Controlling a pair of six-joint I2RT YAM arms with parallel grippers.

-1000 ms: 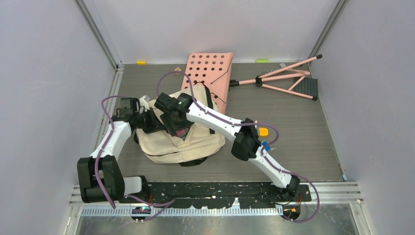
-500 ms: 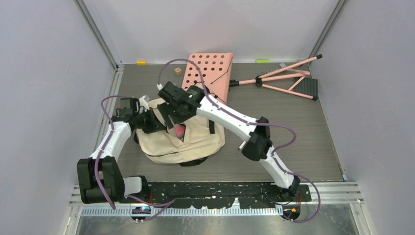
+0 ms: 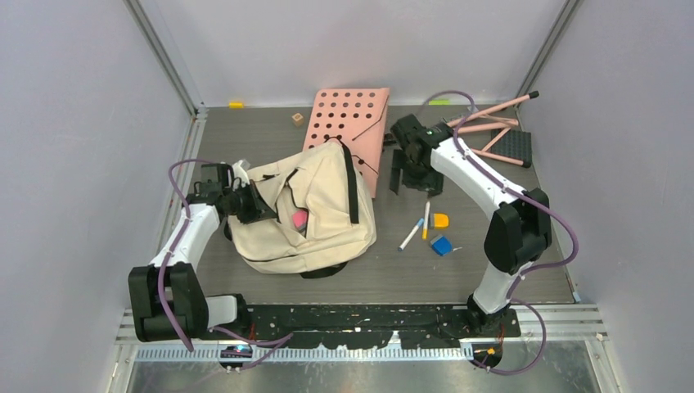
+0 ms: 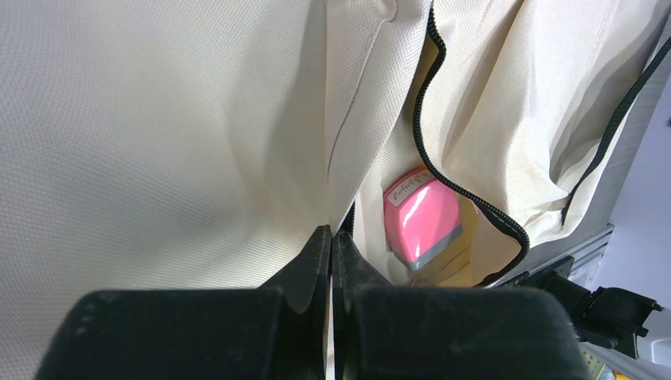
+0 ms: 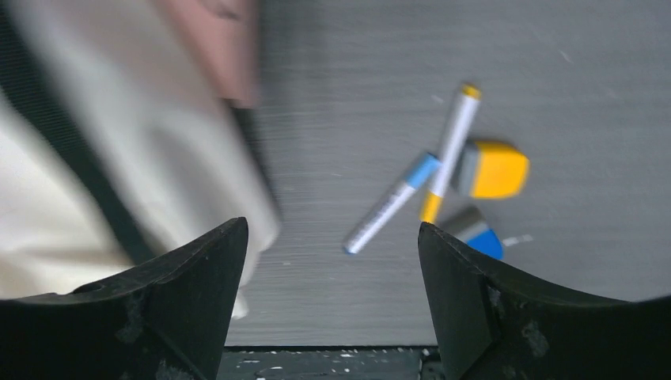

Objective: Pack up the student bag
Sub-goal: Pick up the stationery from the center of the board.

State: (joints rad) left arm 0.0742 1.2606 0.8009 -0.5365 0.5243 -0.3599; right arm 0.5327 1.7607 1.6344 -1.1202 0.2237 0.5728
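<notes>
So the only writing I can make out is on the pink block (image 4: 422, 218) tucked inside the open pocket of the student bag (image 3: 323, 209). It has a white label starting "Perfect", and the rest is too small to read. The bag lies left of centre on the table (image 3: 491, 262), its far edge against the pink perforated board (image 3: 348, 115). The left arm runs up the left side, with the left gripper (image 4: 332, 257) pinched tight on a fold of cream fabric by the zipper. The right arm is stretched far out and the right gripper (image 5: 331, 233) points down, jaws spread wide and holding nothing. Below it are a blue-capped pen (image 5: 389, 204), a yellow-capped pen (image 5: 451, 146), a yellow block (image 5: 492, 169) and a blue block (image 5: 477, 233).
</notes>
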